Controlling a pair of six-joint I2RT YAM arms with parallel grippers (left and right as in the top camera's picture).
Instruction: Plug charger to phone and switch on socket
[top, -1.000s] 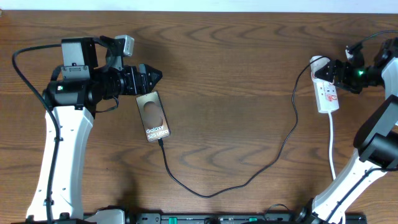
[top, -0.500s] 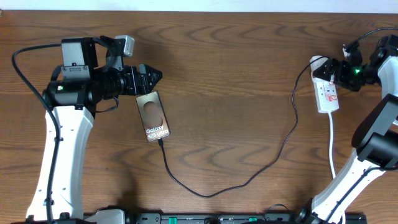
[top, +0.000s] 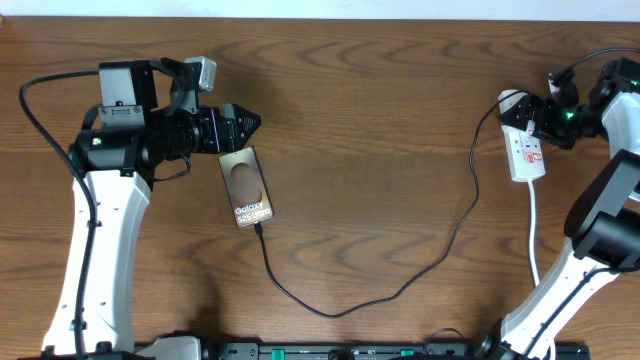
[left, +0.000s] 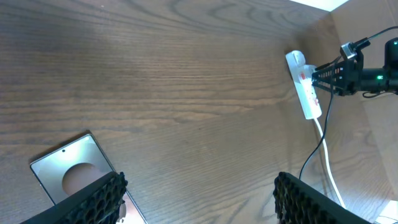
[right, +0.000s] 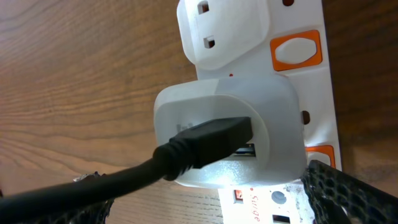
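Note:
The brown phone (top: 248, 187) lies left of centre, and the left wrist view shows its top end (left: 65, 173). The charger's thin black cable (top: 440, 250) runs from the phone's near end in a loop to the white adapter (top: 511, 103), which sits in the white socket strip (top: 527, 155). My left gripper (top: 250, 124) is open and empty just beyond the phone's far end; its fingers (left: 199, 199) frame bare table. My right gripper (top: 536, 118) is open, its fingers (right: 199, 202) straddling the adapter (right: 249, 99) and cable plug (right: 211, 140) on the socket (right: 298, 25).
An orange rocker switch (right: 297, 51) sits beside the adapter, and a second one (right: 320, 155) is partly hidden lower down. The socket's white lead (top: 535, 235) runs toward the near edge. My right arm base (top: 600, 240) stands at the near edge, right of centre.
The right wrist has shifted slightly to the left at the socket. The left arm, phone and cable have not moved.

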